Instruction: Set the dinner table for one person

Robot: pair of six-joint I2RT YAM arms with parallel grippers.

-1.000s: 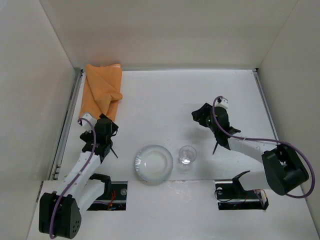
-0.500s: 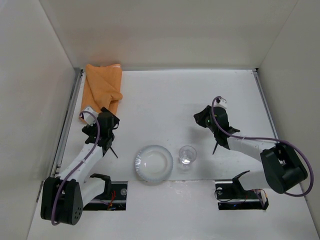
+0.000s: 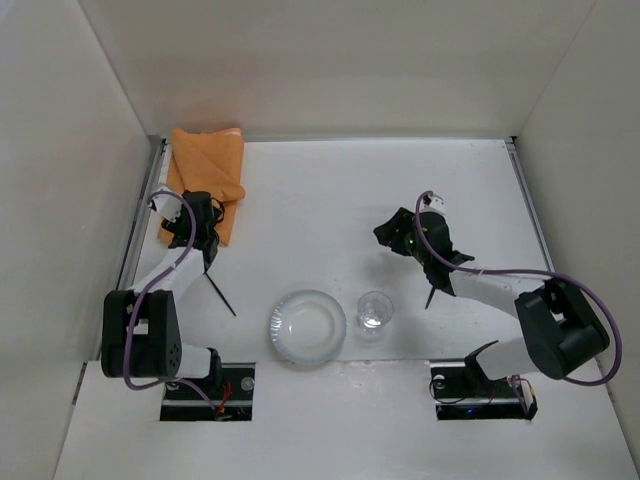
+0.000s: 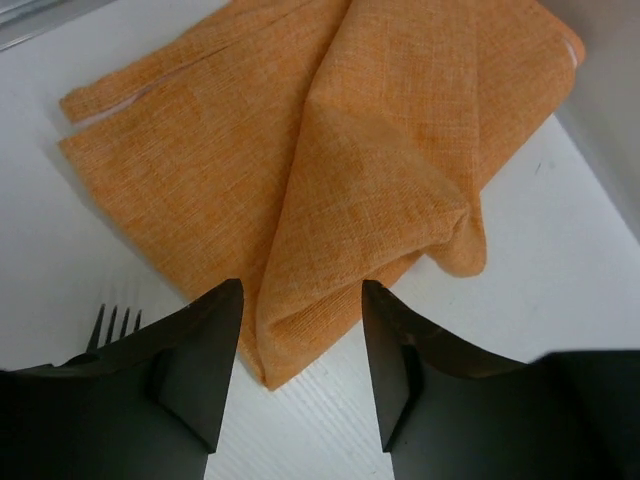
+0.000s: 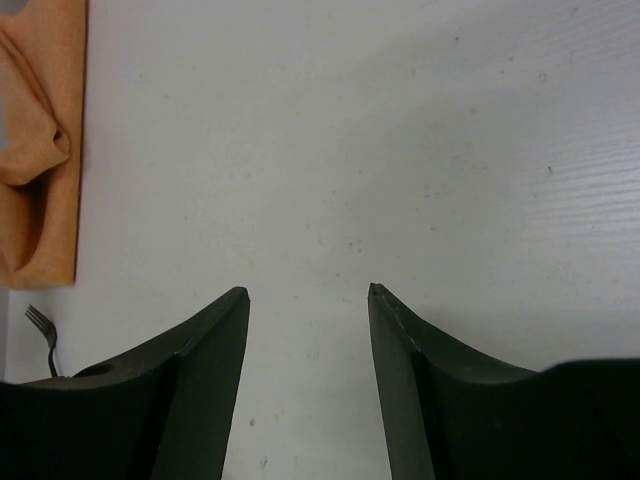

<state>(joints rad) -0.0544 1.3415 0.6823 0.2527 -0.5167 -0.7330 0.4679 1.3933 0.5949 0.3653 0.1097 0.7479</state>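
On the white dinner table [image 3: 330, 200], the left gripper [image 4: 300, 288] hangs, jaws apart, over the near edge of an orange cloth [image 4: 330, 150], a black fork [image 4: 115, 322] just beside. The right gripper [image 5: 307, 290], half open, hovers over bare tabletop beyond plate [image 3: 307, 327] and glass [image 3: 375, 312].

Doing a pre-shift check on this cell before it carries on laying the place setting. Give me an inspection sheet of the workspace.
Surface: matte white dinner table, metal rails along its sides.
Job's things: folded orange woven cloth at far left; black fork near it; clear round plate and clear drinking glass near edge; dark slim utensil by right arm.
Clutter: nothing seen.
Grippers: left gripper open over the cloth's corner; right gripper open above bare table.
Cables: purple cables looped along both arms.
Surroundings: plain white walls.
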